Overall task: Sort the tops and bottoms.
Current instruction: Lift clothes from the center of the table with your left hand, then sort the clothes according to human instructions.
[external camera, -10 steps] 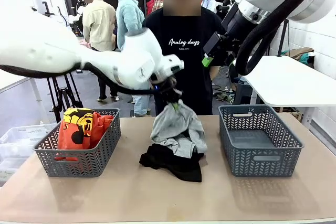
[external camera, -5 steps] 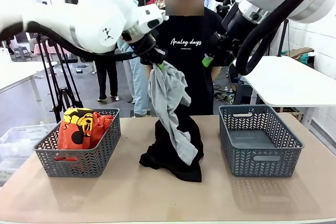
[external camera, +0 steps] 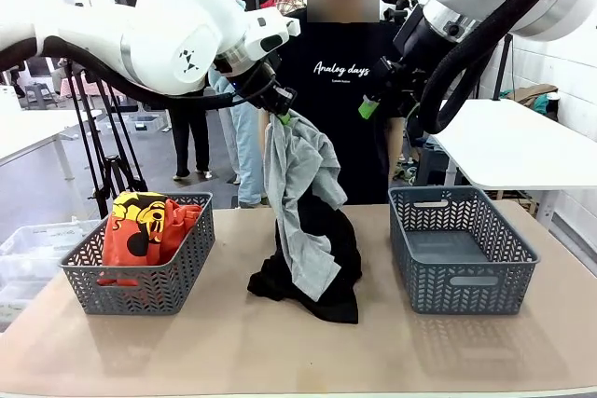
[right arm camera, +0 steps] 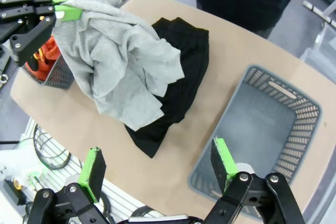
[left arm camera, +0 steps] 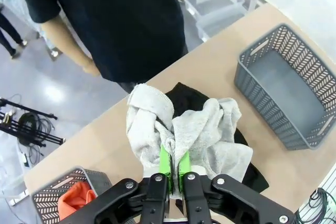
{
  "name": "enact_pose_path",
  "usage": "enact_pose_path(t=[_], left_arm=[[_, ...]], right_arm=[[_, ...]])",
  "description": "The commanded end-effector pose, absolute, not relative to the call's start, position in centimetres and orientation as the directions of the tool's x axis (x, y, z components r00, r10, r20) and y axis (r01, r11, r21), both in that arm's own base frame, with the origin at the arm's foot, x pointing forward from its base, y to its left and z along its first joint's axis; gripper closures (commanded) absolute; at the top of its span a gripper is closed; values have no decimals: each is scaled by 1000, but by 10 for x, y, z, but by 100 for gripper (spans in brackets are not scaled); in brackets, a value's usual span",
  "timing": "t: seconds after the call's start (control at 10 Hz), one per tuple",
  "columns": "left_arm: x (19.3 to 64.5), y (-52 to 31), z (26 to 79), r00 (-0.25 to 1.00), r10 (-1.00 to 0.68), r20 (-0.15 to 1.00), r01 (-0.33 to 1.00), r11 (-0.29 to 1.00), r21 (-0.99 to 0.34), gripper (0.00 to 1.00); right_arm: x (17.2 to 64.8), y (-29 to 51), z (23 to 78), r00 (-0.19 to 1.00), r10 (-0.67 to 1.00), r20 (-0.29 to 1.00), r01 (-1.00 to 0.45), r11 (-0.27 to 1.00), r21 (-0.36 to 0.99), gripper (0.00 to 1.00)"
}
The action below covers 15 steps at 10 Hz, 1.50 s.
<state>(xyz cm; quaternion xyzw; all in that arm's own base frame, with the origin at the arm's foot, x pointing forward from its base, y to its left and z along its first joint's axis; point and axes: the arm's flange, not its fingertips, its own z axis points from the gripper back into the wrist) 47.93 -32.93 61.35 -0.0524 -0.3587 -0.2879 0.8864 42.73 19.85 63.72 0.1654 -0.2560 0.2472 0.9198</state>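
My left gripper (external camera: 284, 118) is shut on a light grey sweatshirt (external camera: 300, 193) and holds it high over the table's middle. The sweatshirt hangs down, and its lower end drapes over the black bottoms (external camera: 312, 291) lying on the table. In the left wrist view the green fingertips (left arm camera: 167, 162) pinch the grey sweatshirt (left arm camera: 210, 135) above the black bottoms (left arm camera: 186, 95). An orange-red shirt (external camera: 145, 226) with yellow-and-black print fills the left basket (external camera: 140, 286). My right gripper (external camera: 373, 104) hangs open, raised at the back right; from the right wrist view it (right arm camera: 160, 163) looks down on the sweatshirt (right arm camera: 121, 66) and bottoms (right arm camera: 181, 90).
An empty grey lattice basket (external camera: 462, 253) stands at the table's right. A person in a black T-shirt with white lettering (external camera: 340, 72) stands at the far edge behind the garments. Bare tabletop (external camera: 280, 351) lies in front of the pile.
My left gripper has risen and moved a little left, lifting the grey sweatshirt off the black bottoms until it hangs long. The right arm has stayed in place.
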Motion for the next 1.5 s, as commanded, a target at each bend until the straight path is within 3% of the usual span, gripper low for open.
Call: enact_pose_path(t=[0.0, 1.4], left_arm=[[479, -330, 619, 580, -454, 677, 537, 837, 101, 100], [479, -330, 619, 580, -454, 677, 537, 837, 101, 100]], right_arm=[[428, 197, 636, 746, 379, 548, -543, 822, 171, 0], [428, 197, 636, 746, 379, 548, -543, 822, 171, 0]])
